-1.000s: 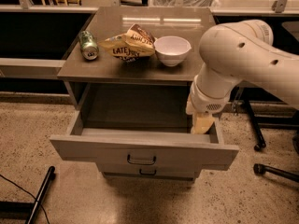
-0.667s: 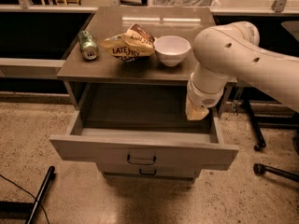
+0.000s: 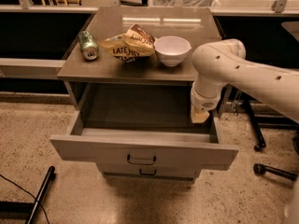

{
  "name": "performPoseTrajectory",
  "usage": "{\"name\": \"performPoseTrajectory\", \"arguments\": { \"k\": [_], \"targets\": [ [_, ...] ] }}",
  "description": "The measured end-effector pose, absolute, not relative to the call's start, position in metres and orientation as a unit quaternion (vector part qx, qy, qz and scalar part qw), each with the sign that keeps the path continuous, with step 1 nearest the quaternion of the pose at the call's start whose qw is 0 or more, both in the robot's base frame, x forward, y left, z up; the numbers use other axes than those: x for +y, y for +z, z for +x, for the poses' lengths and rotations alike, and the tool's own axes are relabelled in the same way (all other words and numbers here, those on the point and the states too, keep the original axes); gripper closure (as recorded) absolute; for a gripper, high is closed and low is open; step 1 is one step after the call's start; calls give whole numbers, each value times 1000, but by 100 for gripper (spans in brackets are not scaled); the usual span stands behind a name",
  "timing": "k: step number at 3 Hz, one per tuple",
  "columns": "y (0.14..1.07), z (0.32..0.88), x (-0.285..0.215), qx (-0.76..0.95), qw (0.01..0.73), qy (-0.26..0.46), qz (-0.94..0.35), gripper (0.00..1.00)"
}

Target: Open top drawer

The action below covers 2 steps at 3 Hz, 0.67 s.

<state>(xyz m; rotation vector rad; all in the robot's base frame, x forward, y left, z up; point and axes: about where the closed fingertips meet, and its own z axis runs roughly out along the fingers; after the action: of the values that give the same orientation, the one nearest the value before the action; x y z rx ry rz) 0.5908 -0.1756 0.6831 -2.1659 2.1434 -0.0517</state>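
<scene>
The top drawer (image 3: 107, 152) of a grey cabinet stands pulled far out, its wide front panel towards me and its inside bare. A small dark bar handle (image 3: 141, 160) sits at mid-front. My gripper (image 3: 200, 116) hangs from the white arm (image 3: 243, 76) at the right, over the drawer's inside, just left of its right side wall. It does not touch the handle and holds nothing that I can see.
On the cabinet top (image 3: 187, 71) lie a green can (image 3: 88, 45), a chip bag (image 3: 128, 45) and a white bowl (image 3: 172, 49). A lower drawer handle (image 3: 147, 172) shows below. Black chair legs (image 3: 273, 171) stand at the right, a dark pole (image 3: 39, 197) lies on the floor at the left.
My gripper has moved down and drawn back from the drawer's front right corner towards the cabinet top's edge. The drawer stays open as before.
</scene>
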Motion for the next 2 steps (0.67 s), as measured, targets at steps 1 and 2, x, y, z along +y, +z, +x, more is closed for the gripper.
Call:
{"name": "performPoseTrajectory", "arguments": {
  "k": [1,2],
  "targets": [
    [650,583,-182,718,17,29,-695,84],
    [636,560,-167,718,-6,50,-694,61]
  ]
}}
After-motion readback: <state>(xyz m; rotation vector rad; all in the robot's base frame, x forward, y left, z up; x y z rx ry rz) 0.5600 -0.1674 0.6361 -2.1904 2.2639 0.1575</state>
